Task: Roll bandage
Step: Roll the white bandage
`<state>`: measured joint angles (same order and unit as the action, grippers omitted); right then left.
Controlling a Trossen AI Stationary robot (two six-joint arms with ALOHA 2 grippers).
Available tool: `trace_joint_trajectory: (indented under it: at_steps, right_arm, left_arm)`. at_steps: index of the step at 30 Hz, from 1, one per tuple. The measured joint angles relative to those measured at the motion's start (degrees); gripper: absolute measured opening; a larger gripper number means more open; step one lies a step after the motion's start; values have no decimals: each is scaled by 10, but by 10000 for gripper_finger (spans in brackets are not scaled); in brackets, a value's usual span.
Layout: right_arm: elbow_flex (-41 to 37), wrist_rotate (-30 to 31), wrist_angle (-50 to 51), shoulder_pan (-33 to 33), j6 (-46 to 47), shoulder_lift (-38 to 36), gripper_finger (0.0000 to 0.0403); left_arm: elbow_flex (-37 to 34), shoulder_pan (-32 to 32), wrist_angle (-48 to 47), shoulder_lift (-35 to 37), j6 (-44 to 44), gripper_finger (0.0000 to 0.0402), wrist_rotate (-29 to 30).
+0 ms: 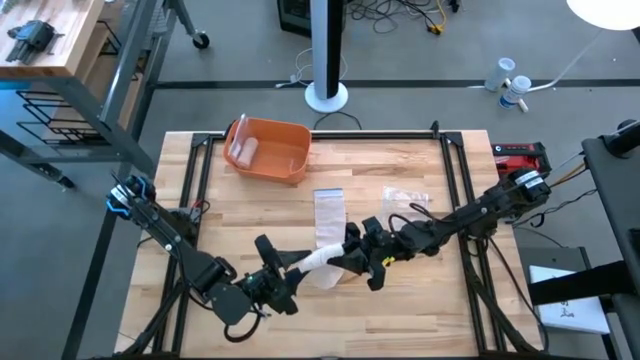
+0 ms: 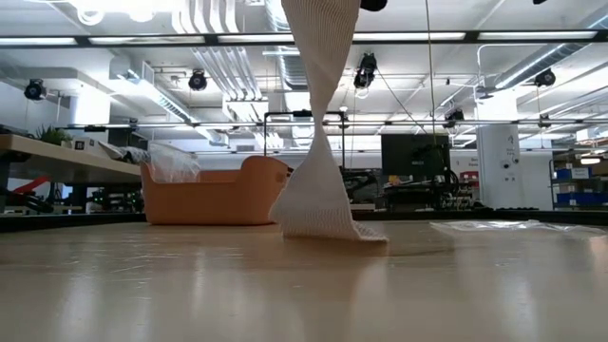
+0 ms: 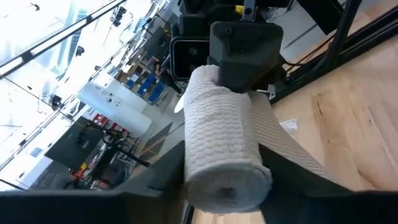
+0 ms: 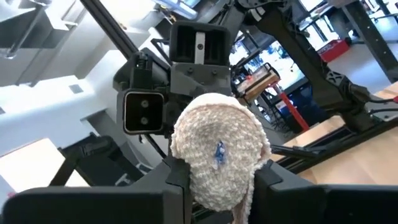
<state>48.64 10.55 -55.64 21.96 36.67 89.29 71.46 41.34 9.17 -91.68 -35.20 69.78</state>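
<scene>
A white woven bandage is partly wound into a roll held above the table's near middle. Its loose strip runs from the roll toward the far edge. In the low view the strip hangs down and its lower end lies on the wood. My left gripper is shut on the roll's left end. My right gripper is shut on the right end and faces the left one. In each wrist view the other gripper shows behind the roll. My left gripper pinches the roll's left end between its two fingers, one on each side of the round body. It comes level from the table's left, along the roll's axis. The roll is lifted clear of the table. My right gripper pinches the roll's right end between its two fingers, with the flat spiral face toward its camera. It comes level from the table's right, along the roll's axis. The loose strip hangs below the roll.
An orange basket holding a clear packet stands at the far left. A clear plastic wrapper lies right of the strip. A red device sits past the table's right rail. Bare wood lies along the near edge.
</scene>
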Motion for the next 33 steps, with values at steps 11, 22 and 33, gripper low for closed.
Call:
trace_joint_trajectory:
  at_steps: [11,22,33]
  right_arm:
    - [0,-20,7,0,-96,-1,84]
    - [-2,-33,77,24,-395,-25,207]
    - [-2,27,106,29,-440,-25,46]
  left_arm:
    - [0,0,1,0,38,53,-25]
    - [46,6,2,2,178,53,-128]
    - [47,7,0,7,245,53,-139]
